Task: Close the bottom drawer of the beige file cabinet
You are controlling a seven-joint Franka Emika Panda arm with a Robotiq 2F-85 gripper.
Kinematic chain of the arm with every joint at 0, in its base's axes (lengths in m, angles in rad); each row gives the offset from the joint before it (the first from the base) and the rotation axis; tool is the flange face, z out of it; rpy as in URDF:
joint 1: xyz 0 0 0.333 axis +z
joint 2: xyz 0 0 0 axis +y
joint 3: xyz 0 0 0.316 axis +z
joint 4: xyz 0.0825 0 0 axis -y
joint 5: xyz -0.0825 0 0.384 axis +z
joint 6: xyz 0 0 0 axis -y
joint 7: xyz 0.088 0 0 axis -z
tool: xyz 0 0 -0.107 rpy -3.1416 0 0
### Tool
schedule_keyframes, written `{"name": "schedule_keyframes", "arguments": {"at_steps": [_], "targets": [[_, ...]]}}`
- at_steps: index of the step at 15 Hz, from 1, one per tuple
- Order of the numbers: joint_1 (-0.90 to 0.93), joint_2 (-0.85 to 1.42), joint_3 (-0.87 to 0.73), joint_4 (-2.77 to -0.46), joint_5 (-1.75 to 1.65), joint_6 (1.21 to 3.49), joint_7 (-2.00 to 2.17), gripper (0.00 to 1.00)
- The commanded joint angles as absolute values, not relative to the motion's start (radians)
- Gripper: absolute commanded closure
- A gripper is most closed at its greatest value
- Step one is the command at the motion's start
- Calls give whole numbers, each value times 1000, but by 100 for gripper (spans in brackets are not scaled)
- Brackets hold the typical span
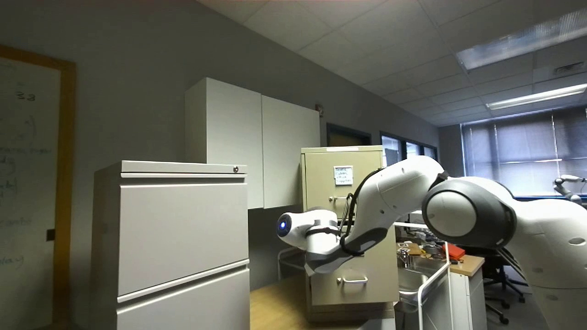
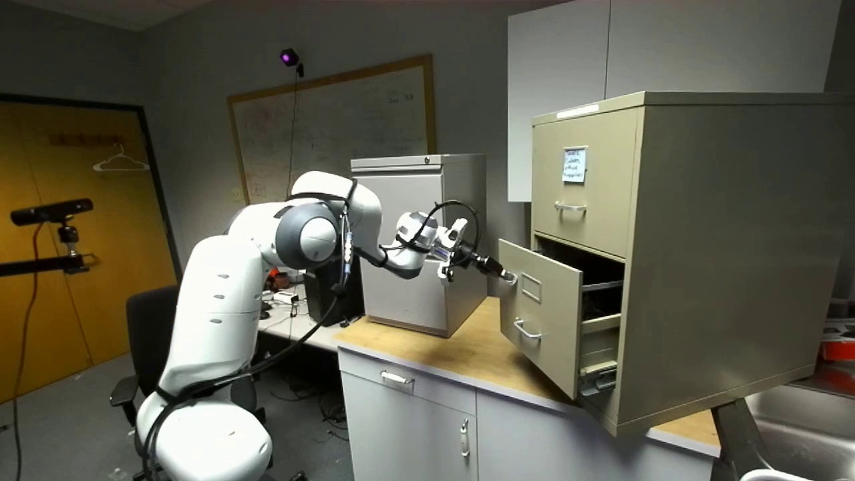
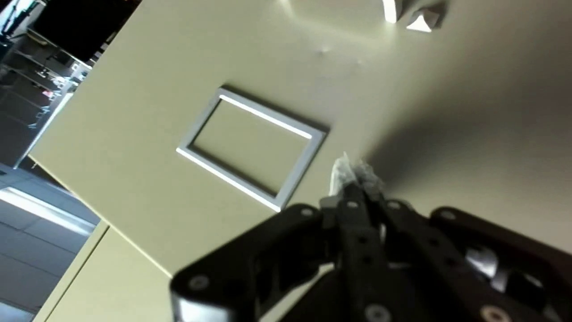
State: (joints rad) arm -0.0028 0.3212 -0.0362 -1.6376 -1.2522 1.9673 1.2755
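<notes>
Jutting open: smooth, flat-fronted metal bottom drawer [image 2: 553, 315].

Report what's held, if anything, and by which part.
Nothing: the gripper is shut, empty, in front of the bottom drawer, clear of its pull.

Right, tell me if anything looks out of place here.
The bottom drawer juts from the beige file cabinet while the drawer above sits shut. The cabinet also appears to overhang the counter beside the sink.
</notes>
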Motion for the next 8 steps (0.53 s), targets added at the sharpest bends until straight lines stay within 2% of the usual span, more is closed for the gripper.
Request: {"name": "schedule_keyframes", "arguments": {"at_steps": [1, 6, 8], "targets": [[-22, 442, -81, -1398, -1271, 1922, 1224, 100], [-60, 504, -96, -1191, -1078, 1747, 1111, 100], [-86, 527, -99, -1103, -992, 1743, 1050, 100]]}}
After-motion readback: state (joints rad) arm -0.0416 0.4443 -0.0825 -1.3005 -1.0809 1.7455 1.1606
